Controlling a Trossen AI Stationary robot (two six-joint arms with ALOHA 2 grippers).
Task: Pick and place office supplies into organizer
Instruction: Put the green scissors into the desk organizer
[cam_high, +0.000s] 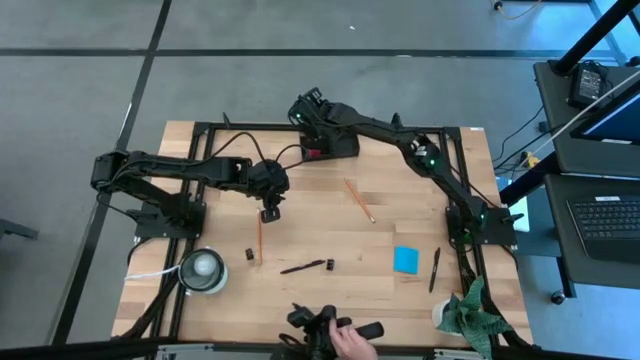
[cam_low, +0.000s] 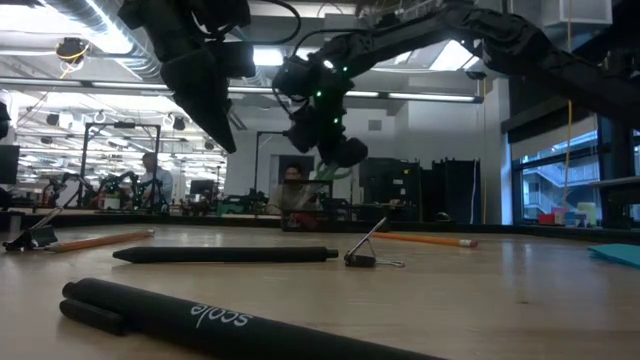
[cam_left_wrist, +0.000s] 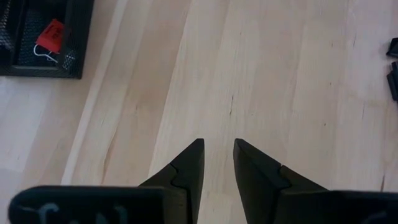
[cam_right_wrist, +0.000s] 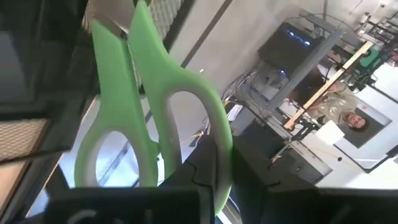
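My right gripper (cam_high: 305, 108) reaches across to the table's far side, above the black organizer (cam_high: 335, 146), and is shut on the green-handled scissors (cam_right_wrist: 134, 93). The scissors' blade end (cam_right_wrist: 109, 22) points away from the wrist, toward the organizer's mesh (cam_right_wrist: 165, 12). A small red piece (cam_left_wrist: 51, 34) lies in the organizer (cam_left_wrist: 37, 59). My left gripper (cam_left_wrist: 219, 152) hangs open above bare wood left of centre (cam_high: 270, 208), with nothing between its fingers. Just near of it a pencil (cam_high: 258, 240) lies flat on the table. My right gripper pinches the outer bow of one green handle loop (cam_right_wrist: 219, 146) between its two fingers. The shut scissors stick out ahead of the fingers, handles toward the wrist and blades away. They are lifted clear of the table; whether the blade end touches the organizer I cannot tell.
On the wood lie a second pencil (cam_high: 360, 200), two black pens (cam_high: 303, 267) (cam_high: 435, 268), a blue note pad (cam_high: 406, 260) and small black clips (cam_high: 250, 254) (cam_high: 329, 264). A round lamp-like thing sits near left, a green potted plant near right. A person's hand (cam_high: 350, 342) shows at the near edge.
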